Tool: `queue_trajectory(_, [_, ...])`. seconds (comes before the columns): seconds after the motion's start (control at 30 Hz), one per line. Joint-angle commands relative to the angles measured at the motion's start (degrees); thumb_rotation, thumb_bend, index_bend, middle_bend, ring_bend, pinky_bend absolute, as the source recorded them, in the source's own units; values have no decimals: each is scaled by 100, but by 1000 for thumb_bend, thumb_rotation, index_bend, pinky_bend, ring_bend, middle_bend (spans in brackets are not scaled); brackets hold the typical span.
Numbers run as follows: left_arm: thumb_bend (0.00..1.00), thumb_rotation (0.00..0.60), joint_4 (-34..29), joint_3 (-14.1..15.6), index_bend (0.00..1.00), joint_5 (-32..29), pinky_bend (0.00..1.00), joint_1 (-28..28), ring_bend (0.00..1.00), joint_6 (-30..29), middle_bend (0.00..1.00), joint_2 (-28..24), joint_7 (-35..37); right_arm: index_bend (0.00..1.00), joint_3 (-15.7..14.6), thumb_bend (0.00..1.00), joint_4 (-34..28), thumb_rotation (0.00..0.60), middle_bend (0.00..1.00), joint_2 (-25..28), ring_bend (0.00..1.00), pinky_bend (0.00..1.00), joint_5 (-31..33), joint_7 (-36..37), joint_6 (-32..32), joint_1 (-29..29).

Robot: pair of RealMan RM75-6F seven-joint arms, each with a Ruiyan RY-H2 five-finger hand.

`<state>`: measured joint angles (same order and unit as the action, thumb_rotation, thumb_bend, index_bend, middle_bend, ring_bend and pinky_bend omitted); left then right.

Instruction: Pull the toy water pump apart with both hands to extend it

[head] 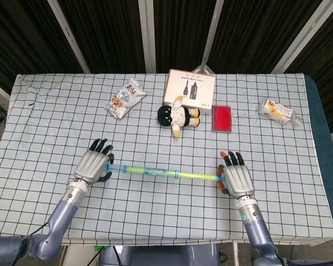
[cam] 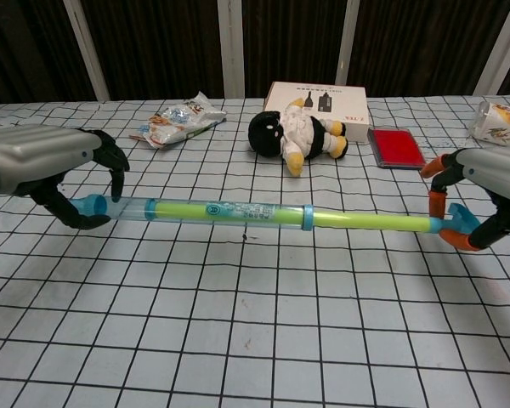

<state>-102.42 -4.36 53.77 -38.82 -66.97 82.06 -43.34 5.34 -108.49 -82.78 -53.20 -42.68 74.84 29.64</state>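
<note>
The toy water pump (cam: 238,212) lies across the near middle of the bench (head: 44,111), already drawn well out, with its green rod bare between the clear barrel and the light blue handle (cam: 450,231). The left robot hand (head: 94,164) pinches the barrel's left tip between thumb and fingers; the right robot hand (head: 236,176) has its fingers hooked around the handle at the right end.

The main risk looks like over-pulling: a good length of rod is still inside, but too long a pull could draw the plunger clean out of the barrel. The left hold sits at the very tip and may slip off. Any uneven lift could bend the thin rod, or swing it towards the plush toy (head: 179,116) just beyond.
</note>
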Motion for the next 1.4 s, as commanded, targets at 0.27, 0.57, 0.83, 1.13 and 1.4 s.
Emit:
queue_trajectory(0.27, [575,600,-109,230,585,170,0,201,0,12,170,-387,261,631,-57,505,-29,600,154,334,0,0,-82,223,31,-138])
queue_trajectory(0.57, [575,600,-4,251,588,211,0,228,0,88,171,-437,388,631,-33,505,55,600,154,512,0,0,-65,408,-26,-193])
queue_trajectory(0.83, [575,600,112,233,589,150,0,214,0,138,171,-433,374,631,-18,505,182,600,154,554,0,0,-35,517,-125,-200])
queue_trajectory(1.13, [574,600,218,217,592,97,0,211,0,156,172,-415,359,631,17,505,290,600,154,631,0,0,-31,643,-161,-230])
queue_trajectory(1.4, [575,600,280,218,592,109,0,223,0,184,171,-414,410,631,65,505,342,600,154,694,0,0,22,697,-198,-233])
